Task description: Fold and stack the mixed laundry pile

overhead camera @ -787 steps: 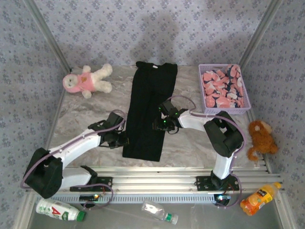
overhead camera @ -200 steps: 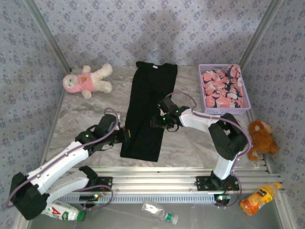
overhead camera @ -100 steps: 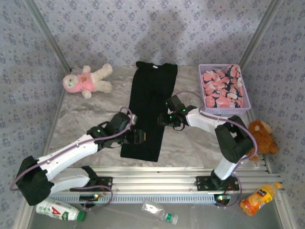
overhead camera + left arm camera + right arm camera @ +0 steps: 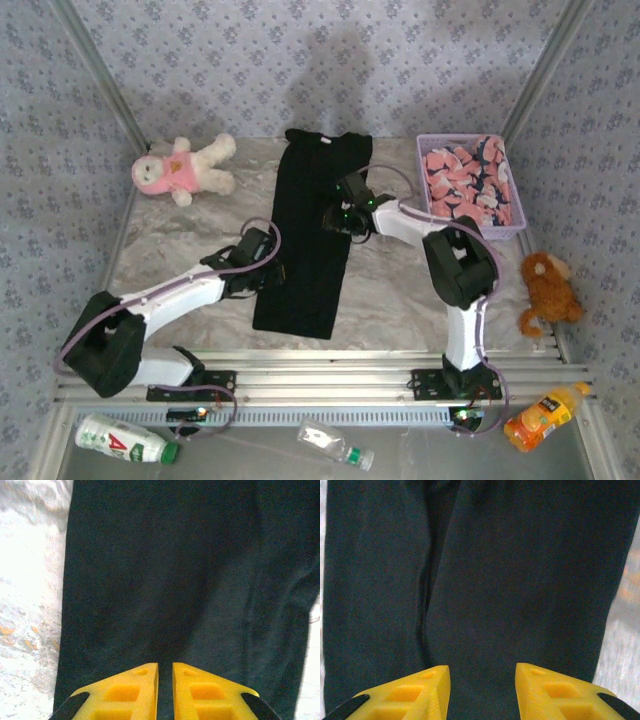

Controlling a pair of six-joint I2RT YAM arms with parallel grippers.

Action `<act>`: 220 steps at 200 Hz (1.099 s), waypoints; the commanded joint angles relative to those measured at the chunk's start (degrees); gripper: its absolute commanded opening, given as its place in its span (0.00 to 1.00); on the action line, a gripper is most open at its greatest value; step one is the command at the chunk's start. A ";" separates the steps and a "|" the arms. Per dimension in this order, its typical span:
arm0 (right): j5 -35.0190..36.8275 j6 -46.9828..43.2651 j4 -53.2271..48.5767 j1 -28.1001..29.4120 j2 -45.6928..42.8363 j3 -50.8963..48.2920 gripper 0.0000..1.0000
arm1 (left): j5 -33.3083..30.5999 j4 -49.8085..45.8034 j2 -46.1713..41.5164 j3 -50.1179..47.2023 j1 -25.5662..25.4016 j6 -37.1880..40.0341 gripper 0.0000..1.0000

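Black T-shirt (image 4: 310,240) forms a narrow strip, bare table (image 4: 380,295) flanking both edges.

Long folded black T-shirt (image 4: 308,250), left hand (image 4: 268,271), right hand (image 4: 337,216) at its sides

Your left arm (image 4: 160,295) is stretching low from its base toward the middle, with the left gripper (image 4: 268,270) pointing right and its yellow fingers (image 4: 130,692) sitting almost together, just a thin slit between. Your right arm (image 4: 455,265) is bending at the elbow, with the right gripper (image 4: 335,215) pointing left and its jaws standing apart, gripping nothing.
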 commanded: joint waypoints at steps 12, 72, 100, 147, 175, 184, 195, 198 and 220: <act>1.75 1.12 -1.95 -3.59 7.98 7.75 0.41 | 4.97 2.86 3.71 -1.75 -0.23 -1.76 0.18; -0.10 4.77 -3.15 -9.97 15.40 14.08 0.41 | 12.97 3.89 14.61 3.12 -7.11 -4.67 0.23; -4.97 4.00 -2.09 -12.24 16.80 16.37 0.41 | 14.06 3.29 18.17 6.54 -8.32 -5.57 0.23; -8.44 -3.51 -0.62 -10.99 5.87 8.41 0.50 | 5.33 -6.36 12.93 13.44 -7.94 0.02 0.52; -8.27 -5.66 -1.92 -9.72 -4.38 -1.98 0.56 | 5.58 -9.13 8.73 14.88 -7.95 1.30 0.60; -7.59 -5.91 -2.55 -8.85 -7.94 -5.75 0.58 | 5.93 -9.64 7.25 14.17 -7.95 1.21 0.62; -6.66 -6.38 -4.32 -7.25 -12.23 -9.91 0.59 | 6.63 -10.03 5.34 12.70 -7.99 1.04 0.63; -6.15 -6.46 -4.88 -6.73 -13.37 -11.04 0.59 | 6.89 -10.15 4.79 12.17 -8.00 0.95 0.64; -3.78 -6.56 -8.90 -1.50 -21.19 -19.47 0.60 | 8.52 -10.62 0.51 7.77 -7.94 -0.10 0.65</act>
